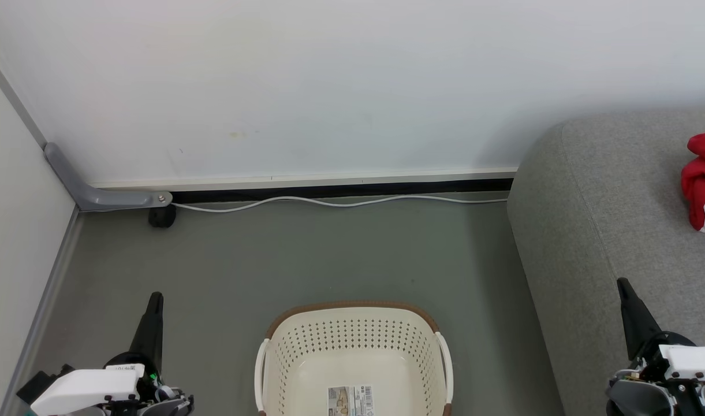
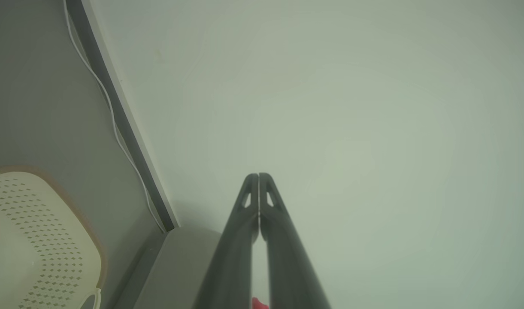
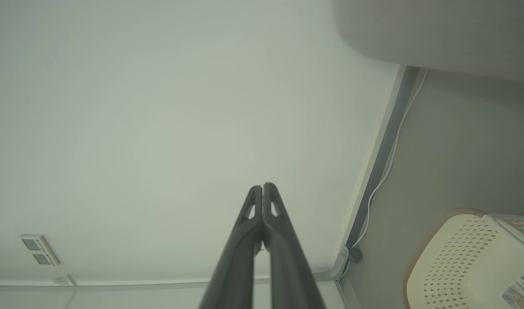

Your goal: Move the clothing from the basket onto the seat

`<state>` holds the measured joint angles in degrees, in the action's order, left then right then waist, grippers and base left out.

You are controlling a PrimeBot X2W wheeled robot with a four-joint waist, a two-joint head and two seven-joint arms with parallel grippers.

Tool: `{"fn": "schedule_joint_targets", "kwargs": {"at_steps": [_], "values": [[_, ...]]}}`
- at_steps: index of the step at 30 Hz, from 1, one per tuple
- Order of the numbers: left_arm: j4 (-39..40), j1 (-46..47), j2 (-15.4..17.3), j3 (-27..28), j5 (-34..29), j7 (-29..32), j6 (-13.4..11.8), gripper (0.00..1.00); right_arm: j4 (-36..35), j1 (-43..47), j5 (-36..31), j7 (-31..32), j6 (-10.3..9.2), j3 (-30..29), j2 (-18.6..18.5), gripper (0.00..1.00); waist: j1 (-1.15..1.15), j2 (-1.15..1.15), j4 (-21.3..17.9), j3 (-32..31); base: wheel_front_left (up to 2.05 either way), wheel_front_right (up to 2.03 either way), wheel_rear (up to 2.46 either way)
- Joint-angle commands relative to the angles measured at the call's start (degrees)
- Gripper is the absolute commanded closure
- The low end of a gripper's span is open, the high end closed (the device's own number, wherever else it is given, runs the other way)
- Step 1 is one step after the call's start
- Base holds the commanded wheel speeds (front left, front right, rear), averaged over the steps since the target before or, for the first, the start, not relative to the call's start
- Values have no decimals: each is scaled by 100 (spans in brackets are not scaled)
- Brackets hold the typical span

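Note:
The cream basket (image 1: pixel 352 341) with a brown rim stands on the floor at the bottom centre, holding nothing but a barcode label (image 1: pixel 350 401); it also shows as the basket (image 2: pixel 38 240) and the basket (image 3: pixel 463 257) in the wrist views. The red clothing (image 1: pixel 701 180) lies crumpled on the grey seat (image 1: pixel 612 231) at the right edge. My left gripper (image 1: pixel 154 300) is shut and empty, left of the basket, its fingertips (image 2: pixel 258 178) together. My right gripper (image 1: pixel 623 287) is shut and empty over the seat's front, fingers (image 3: pixel 263 189) pressed together.
A white wall runs behind, with a white cable (image 1: pixel 340 202) along the dark skirting gap and a grey bracket (image 1: pixel 98 193) with a black foot in the left corner. Grey-green floor (image 1: pixel 306 260) lies between basket and wall. A side wall closes the left.

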<state>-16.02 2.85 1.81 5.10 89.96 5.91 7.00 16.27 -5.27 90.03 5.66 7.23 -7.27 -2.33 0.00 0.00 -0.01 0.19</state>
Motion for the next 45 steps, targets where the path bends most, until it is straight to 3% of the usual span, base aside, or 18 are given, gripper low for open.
{"fn": "schedule_joint_targets", "kwargs": {"at_steps": [1,45], "values": [[195,335,107,144,215,59,48,100,-223,-92,208,83,25,73,-54,100,0,0,1,-2,0,0,0],[197,335,107,142,220,59,48,100,-224,-92,213,83,25,74,-54,100,0,0,1,-1,0,0,0]]}}
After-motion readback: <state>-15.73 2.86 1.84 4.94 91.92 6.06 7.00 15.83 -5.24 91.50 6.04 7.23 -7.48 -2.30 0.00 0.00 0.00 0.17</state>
